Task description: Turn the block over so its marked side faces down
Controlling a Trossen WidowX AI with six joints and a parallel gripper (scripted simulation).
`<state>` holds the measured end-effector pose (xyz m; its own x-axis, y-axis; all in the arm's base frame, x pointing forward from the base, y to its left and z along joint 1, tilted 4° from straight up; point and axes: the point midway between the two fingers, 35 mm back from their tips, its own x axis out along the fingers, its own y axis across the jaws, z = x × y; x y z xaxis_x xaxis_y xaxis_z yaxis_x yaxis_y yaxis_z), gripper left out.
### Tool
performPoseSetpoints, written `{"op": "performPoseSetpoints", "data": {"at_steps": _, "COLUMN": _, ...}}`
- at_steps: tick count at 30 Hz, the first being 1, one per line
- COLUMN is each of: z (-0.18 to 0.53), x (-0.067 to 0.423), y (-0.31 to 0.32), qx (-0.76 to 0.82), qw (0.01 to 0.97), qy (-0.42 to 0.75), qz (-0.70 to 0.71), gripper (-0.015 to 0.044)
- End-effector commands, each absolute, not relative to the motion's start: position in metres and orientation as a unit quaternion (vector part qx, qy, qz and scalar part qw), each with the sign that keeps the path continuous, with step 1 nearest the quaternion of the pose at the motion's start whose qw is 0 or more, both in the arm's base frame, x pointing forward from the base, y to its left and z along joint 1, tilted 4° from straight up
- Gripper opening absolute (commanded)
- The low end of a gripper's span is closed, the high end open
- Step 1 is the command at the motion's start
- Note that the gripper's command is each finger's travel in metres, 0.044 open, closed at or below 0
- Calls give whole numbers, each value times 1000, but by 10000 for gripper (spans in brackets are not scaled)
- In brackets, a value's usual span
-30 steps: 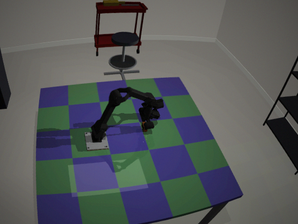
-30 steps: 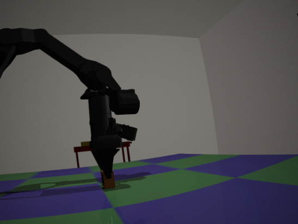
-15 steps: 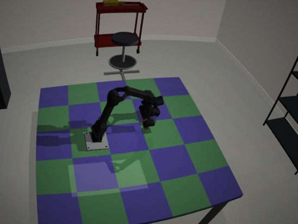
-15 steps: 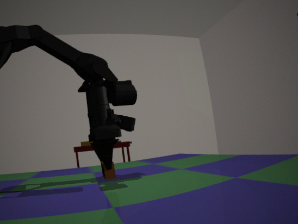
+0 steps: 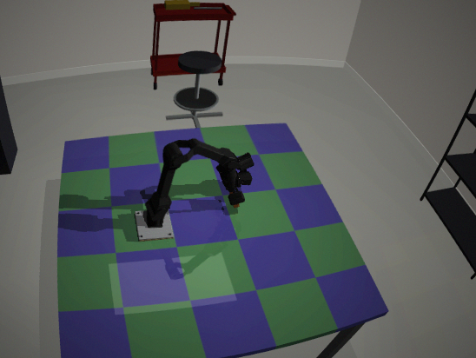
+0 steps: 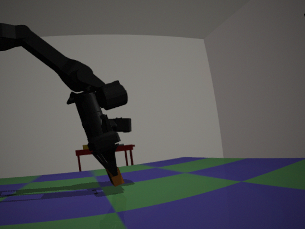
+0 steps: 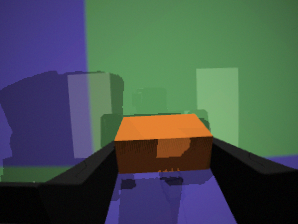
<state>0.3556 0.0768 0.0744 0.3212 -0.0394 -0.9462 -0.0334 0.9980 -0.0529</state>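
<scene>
The orange block (image 5: 235, 206) (image 6: 119, 179) (image 7: 161, 127) is between the fingers of my gripper (image 5: 234, 202) (image 6: 113, 172) (image 7: 161, 143), which is shut on it. In the wrist view a finger lies against each end of the block, with one lit orange face and one darker, shaded face showing. In the exterior view the block and gripper are tilted together, and the block's lower end is at or just above the table (image 6: 172, 192); I cannot tell if it touches. No marked side can be made out; the other faces are hidden.
The table top has green and purple squares, with the arm's light base plate (image 5: 155, 235) on it. Beyond the table stand a round stool (image 5: 200, 62) and a red cart (image 5: 193, 14) (image 6: 83, 152). A black shelf (image 5: 452, 217) stands at the right.
</scene>
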Motion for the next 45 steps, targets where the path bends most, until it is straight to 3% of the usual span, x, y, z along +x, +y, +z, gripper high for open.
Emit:
{"op": "performPoseSetpoints", "data": {"at_steps": 1, "z": 76, "x": 355, "y": 77, "qx": -34, "qw": 835, "qy": 550, "qz": 0, "gripper": 0}}
{"op": "performPoseSetpoints", "data": {"at_steps": 23, "z": 75, "x": 347, "y": 75, "qx": -29, "qw": 897, "qy": 440, "qz": 2, "gripper": 0}}
{"op": "performPoseSetpoints", "data": {"at_steps": 45, "z": 36, "x": 369, "y": 81, "qx": -32, "qw": 950, "qy": 309, "qz": 12, "gripper": 0}}
